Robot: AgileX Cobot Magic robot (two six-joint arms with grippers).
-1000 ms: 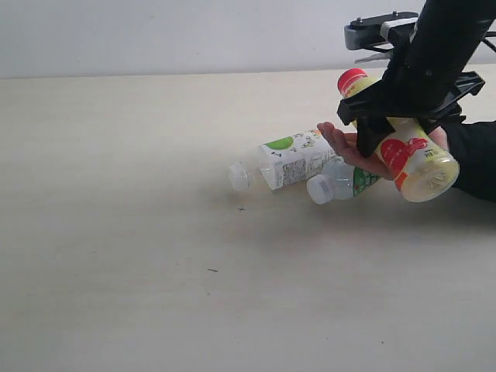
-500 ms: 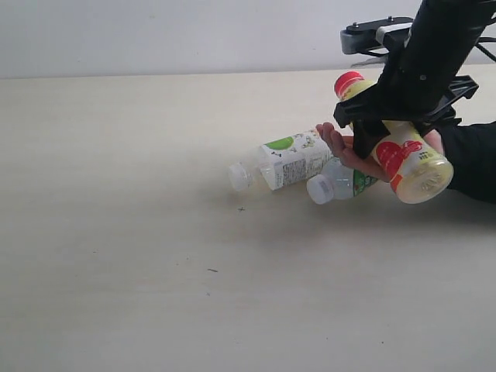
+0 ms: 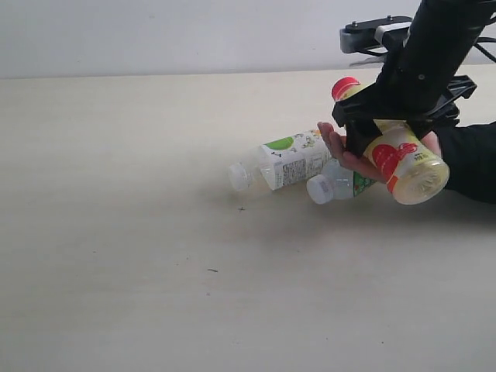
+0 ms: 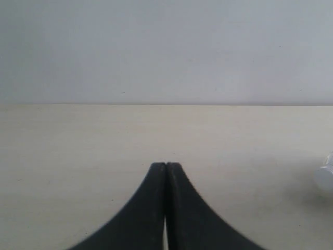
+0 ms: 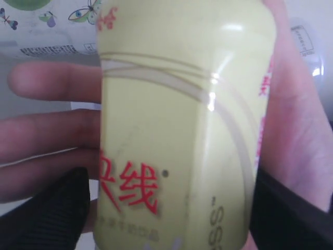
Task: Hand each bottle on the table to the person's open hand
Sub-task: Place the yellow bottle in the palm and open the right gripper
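The yellow bottle (image 3: 404,160) with a red cap (image 3: 346,86) lies tilted across the person's open hand (image 3: 342,149), between the jaws of my right gripper (image 3: 391,130). In the right wrist view the bottle (image 5: 177,125) rests on the palm (image 5: 297,130). My right gripper (image 5: 171,208) stands open: one finger (image 5: 57,208) shows a thin gap from the bottle's side, the other sits right at its edge. A white-labelled bottle (image 3: 288,161) and a green-labelled bottle (image 3: 338,184) lie on the table (image 3: 155,232) just under the hand. My left gripper (image 4: 166,167) is shut and empty above bare table.
The person's black sleeve (image 3: 474,159) comes in from the right edge. A white bottle end (image 4: 325,177) shows at the edge of the left wrist view. A pale wall (image 3: 194,35) rises behind the table's far edge.
The right gripper and yellow bottle have hardly moved. The jaws have widened round the bottle. The two lying bottles have not moved.
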